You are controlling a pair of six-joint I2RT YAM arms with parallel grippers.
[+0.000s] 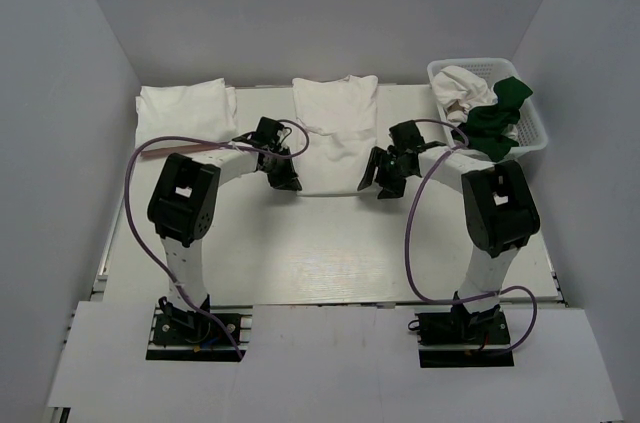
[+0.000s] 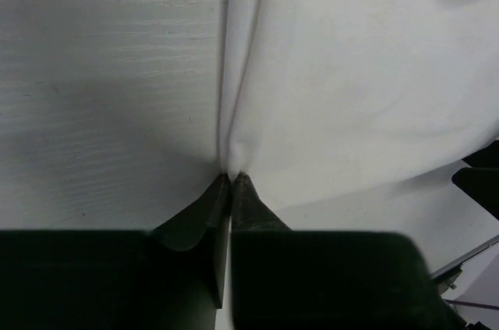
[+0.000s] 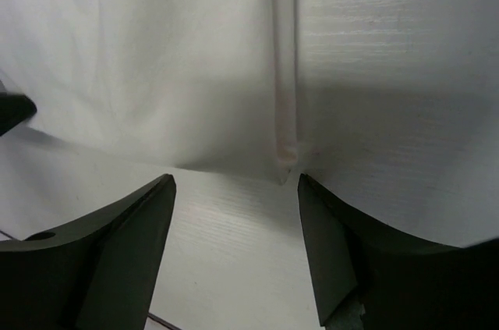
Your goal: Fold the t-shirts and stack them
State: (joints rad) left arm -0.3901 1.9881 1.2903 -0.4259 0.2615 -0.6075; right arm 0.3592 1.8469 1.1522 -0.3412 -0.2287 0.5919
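A white t-shirt (image 1: pixel 335 133) lies flat at the middle back of the table, its sides folded in to a narrow strip. My left gripper (image 1: pixel 287 181) is at its near left corner. In the left wrist view the gripper (image 2: pixel 232 179) is shut on the shirt's (image 2: pixel 351 72) folded edge. My right gripper (image 1: pixel 373 183) is at the near right corner. In the right wrist view it (image 3: pixel 235 189) is open, and the shirt's (image 3: pixel 179 57) corner lies just ahead of the fingers, not between them. A folded white t-shirt (image 1: pixel 187 108) lies at the back left.
A white lattice basket (image 1: pixel 535 128) stands at the back right and holds a crumpled white shirt (image 1: pixel 462 88) and a dark green shirt (image 1: pixel 497 118). The white table (image 1: pixel 330 253) is walled on the left, back and right.
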